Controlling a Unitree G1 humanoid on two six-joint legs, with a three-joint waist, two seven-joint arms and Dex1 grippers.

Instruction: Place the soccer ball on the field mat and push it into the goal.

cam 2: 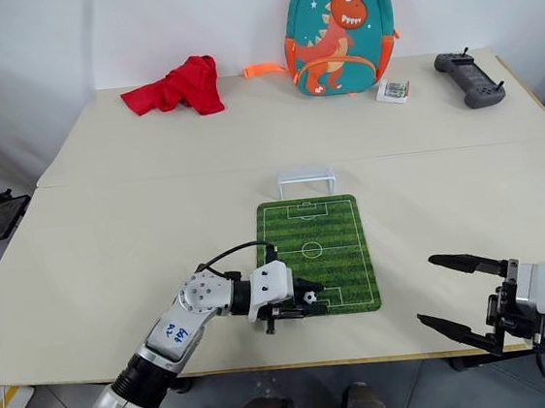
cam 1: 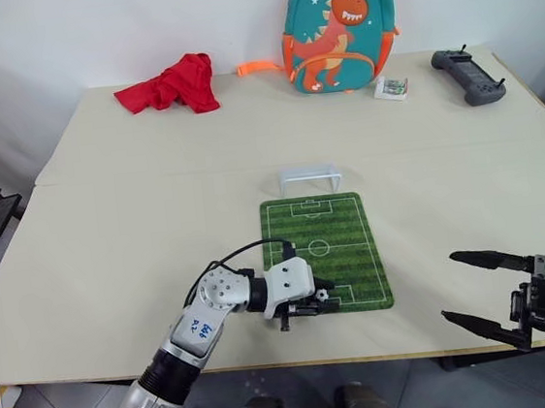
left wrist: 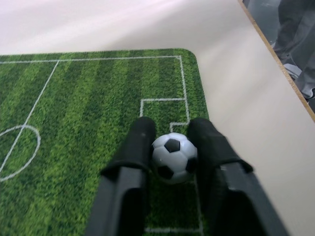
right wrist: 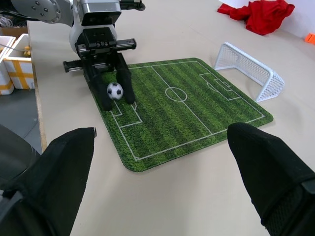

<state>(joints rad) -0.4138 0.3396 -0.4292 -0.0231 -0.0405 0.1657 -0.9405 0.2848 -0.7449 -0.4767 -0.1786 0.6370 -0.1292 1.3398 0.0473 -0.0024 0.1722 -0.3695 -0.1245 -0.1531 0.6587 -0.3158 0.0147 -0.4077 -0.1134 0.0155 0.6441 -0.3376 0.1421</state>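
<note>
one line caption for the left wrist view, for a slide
Left gripper fingers flank the soccer ball on the field mat, near its printed goal box.

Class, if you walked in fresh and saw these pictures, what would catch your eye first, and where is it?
The teal dinosaur backpack stands at the table's far edge, with a crumpled red cloth to its left. Nearer, a green striped field mat lies before a small white goal, and the left claw brackets a tiny black-and-white soccer ball at the mat's near end.
</note>
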